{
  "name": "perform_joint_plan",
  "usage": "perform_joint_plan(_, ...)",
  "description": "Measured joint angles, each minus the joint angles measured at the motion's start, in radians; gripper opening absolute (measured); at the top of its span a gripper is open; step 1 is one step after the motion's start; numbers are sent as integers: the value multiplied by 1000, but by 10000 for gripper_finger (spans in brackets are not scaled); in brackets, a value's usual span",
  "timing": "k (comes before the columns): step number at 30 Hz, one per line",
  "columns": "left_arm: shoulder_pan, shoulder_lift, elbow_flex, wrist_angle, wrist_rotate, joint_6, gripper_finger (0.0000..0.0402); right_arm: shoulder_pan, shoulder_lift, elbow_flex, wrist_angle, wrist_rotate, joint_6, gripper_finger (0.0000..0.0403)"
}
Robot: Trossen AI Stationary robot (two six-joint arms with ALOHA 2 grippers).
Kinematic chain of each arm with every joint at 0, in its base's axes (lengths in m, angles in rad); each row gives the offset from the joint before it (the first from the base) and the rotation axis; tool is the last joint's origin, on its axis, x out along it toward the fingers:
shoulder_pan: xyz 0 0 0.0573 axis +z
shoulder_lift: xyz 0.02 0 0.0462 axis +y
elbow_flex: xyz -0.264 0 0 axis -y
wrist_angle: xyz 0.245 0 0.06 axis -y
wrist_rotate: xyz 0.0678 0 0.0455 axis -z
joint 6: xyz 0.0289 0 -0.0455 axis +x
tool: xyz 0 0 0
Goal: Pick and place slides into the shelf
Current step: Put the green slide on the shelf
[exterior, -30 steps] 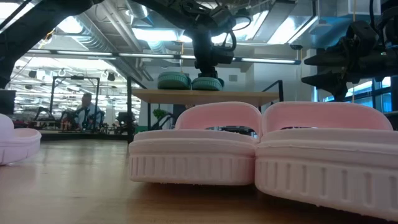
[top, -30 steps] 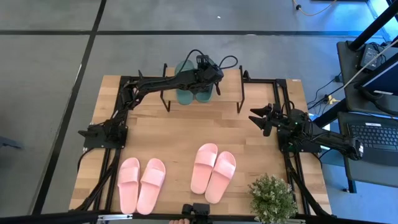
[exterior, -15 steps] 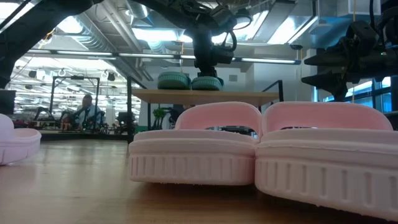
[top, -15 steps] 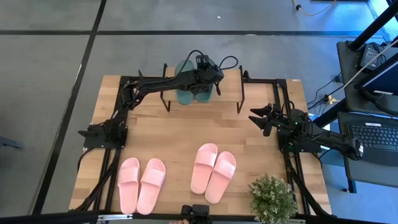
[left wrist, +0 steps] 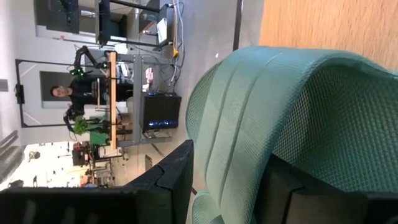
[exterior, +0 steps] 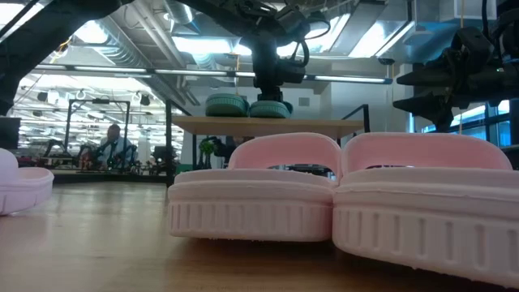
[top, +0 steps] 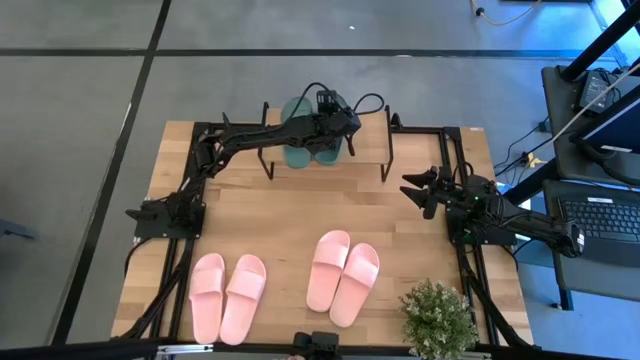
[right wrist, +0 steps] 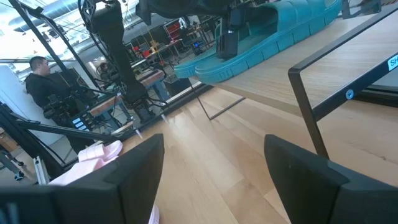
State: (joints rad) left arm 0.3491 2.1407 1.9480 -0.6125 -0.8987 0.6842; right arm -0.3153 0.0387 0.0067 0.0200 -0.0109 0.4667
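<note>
Two light teal green slides [top: 298, 150] stand side by side with their soles on the shelf [top: 370, 150], whose plank top [exterior: 324, 123] shows in the low view. My left gripper [top: 335, 124] reaches over the shelf and is shut on the right-hand green slide [exterior: 270, 108]. Two light pink pairs [top: 228, 297] [top: 342, 277] lie flat on the near half of the table. My right gripper [top: 415, 190] hovers open above the table by the shelf's right end and touches nothing. My left gripper holds the green slide by its wide strap [left wrist: 239, 124], pinched between the two fingers [left wrist: 177, 177]. It comes from above, tilted well toward sideways. The slide sits upright with its sole on the shelf top.
A potted plant [top: 437, 318] stands at the table's near right corner. The nearest pink pair [exterior: 340, 195] fills the front of the low view. Bare wood lies between the shelf and the pink pairs. A person [right wrist: 40, 81] stands in the room beyond.
</note>
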Motion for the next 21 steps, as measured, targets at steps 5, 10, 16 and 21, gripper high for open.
perform_joint_plan(5, 0, 0, 0, -5, 5, 0, 126, 0, 0, 0, 0, 0, 0, 277)
perform_joint_plan(10, 1, 0, 0, -8, 30, 9, 126, 0, 0, 0, 0, 0, 0, 277)
perform_joint_plan(16, -6, -6, 0, -20, 48, 14, 126, 0, 0, 0, 0, 0, -1, 277)
perform_joint_plan(21, -8, -11, 24, -68, 62, -10, 126, 0, 0, 0, 0, 0, -2, 277)
